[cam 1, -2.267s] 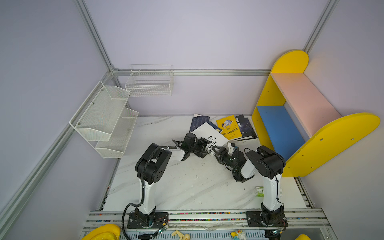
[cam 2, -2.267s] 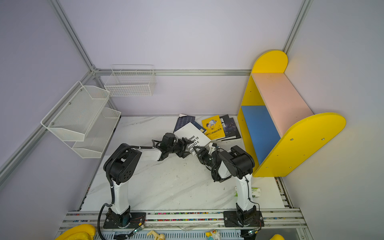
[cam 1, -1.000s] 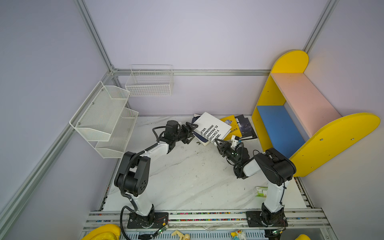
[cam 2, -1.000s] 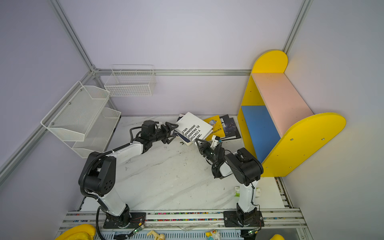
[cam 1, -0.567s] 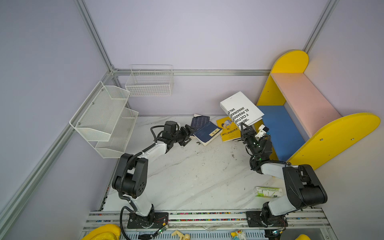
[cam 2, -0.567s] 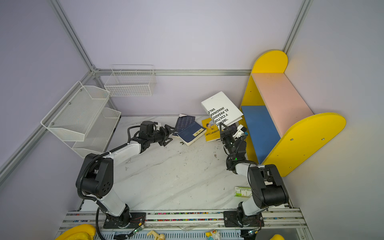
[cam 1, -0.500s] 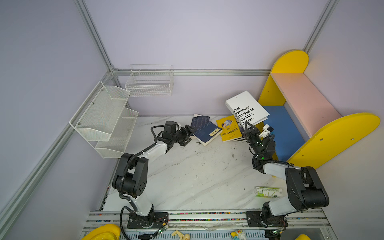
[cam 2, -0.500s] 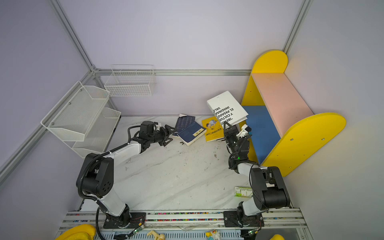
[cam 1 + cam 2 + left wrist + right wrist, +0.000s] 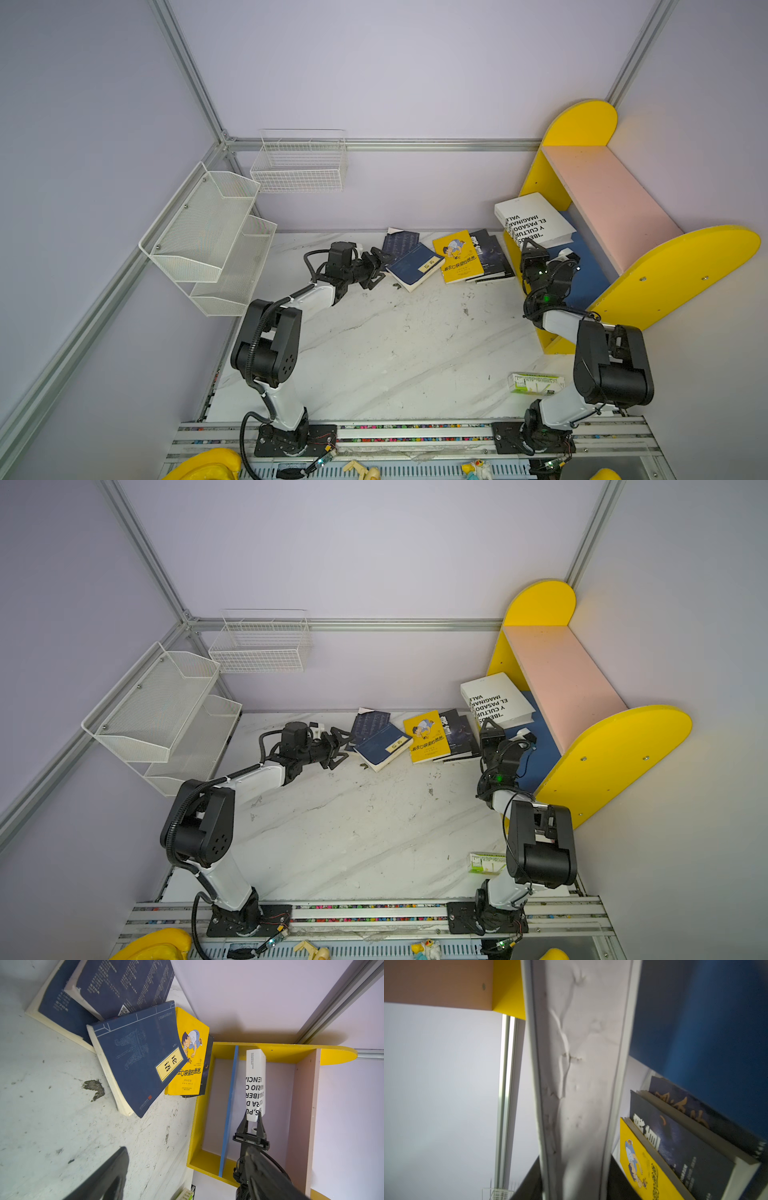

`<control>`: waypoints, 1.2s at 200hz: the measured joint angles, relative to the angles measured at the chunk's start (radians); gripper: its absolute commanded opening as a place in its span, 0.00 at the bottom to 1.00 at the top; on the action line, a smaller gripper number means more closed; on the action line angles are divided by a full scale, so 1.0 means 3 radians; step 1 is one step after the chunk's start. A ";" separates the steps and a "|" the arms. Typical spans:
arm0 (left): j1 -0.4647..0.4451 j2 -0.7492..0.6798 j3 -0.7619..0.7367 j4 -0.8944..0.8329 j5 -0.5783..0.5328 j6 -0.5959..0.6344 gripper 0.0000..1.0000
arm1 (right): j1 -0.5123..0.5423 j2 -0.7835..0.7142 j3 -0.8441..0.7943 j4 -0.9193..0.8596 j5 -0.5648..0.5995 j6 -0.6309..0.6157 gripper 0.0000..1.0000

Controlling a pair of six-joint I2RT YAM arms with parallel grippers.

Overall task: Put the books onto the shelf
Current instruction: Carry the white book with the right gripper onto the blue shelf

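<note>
One white book (image 9: 534,222), clamped at one corner by the right gripper (image 9: 252,1120), is held between the blue board (image 9: 592,280) and pink board (image 9: 606,203) of the shelf (image 9: 681,266). The left gripper (image 9: 380,268) is spread open beside the navy book (image 9: 415,266).

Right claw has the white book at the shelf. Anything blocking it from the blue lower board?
Nothing visible does. The large white paperback with black lettering, gripped by the right claw, stands between the blue lower board and the pink upper board. No other book shows on the blue board.
</note>
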 measured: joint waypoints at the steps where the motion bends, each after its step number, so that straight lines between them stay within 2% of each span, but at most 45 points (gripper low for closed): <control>1: 0.0001 0.0000 0.0000 0.0004 0.0000 -0.0003 0.86 | -0.0008 0.0001 0.0000 -0.0009 0.0000 0.0004 0.41; 83: 0.0053 0.0183 0.0000 0.0284 0.0036 -0.0192 0.86 | -0.0309 0.0221 0.0159 -0.0046 0.0263 0.0038 0.39; 127: 0.0053 0.0201 0.0000 0.0388 0.0036 -0.0277 0.86 | -0.0310 0.0586 0.0295 0.0281 0.0441 0.0233 0.38; 139: 0.0053 0.0201 0.0000 0.0416 0.0034 -0.0290 0.86 | -0.0305 0.0657 0.0309 0.0411 0.0498 0.0312 0.43; 157: 0.0053 0.0201 0.0000 0.0434 0.0033 -0.0308 0.87 | -0.0287 0.0726 0.0393 0.0437 0.0538 0.0350 0.68; 166: 0.0053 0.0201 0.0000 0.0435 0.0031 -0.0312 0.87 | -0.0284 0.0746 0.0450 0.0398 0.0548 0.0350 0.75; 193: 0.0053 0.0201 0.0000 0.0451 0.0017 -0.0314 0.88 | -0.0243 0.0694 0.0649 0.0113 0.0547 0.0285 0.84; 240: 0.0053 0.0201 0.0000 0.0507 0.0010 -0.0350 0.89 | -0.0122 0.0290 0.0900 -0.1180 0.0518 0.0095 0.90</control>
